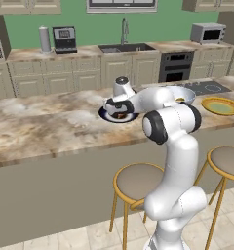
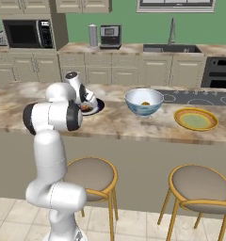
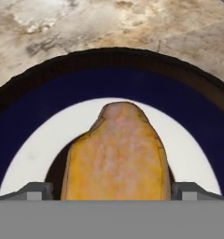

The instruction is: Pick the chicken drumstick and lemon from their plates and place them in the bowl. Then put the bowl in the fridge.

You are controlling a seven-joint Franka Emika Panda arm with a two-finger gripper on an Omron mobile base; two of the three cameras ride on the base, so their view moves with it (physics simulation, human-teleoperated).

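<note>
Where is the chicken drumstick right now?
The chicken drumstick lies on the dark navy plate on the island counter, between the pincer fingertips, left of the bowl.

Even, bright, diffuse light is rendered throughout, with no glare seen. No clear shadow is cast beneath the stools (image 1: pixel 138 183) onto the floor, and a dark brown centre is seen around the chicken drumstick (image 3: pixel 117 156) on the navy plate (image 3: pixel 48 105). Textures are rendered coarse and slightly blurred, most noticeably close to the drumstick
</note>
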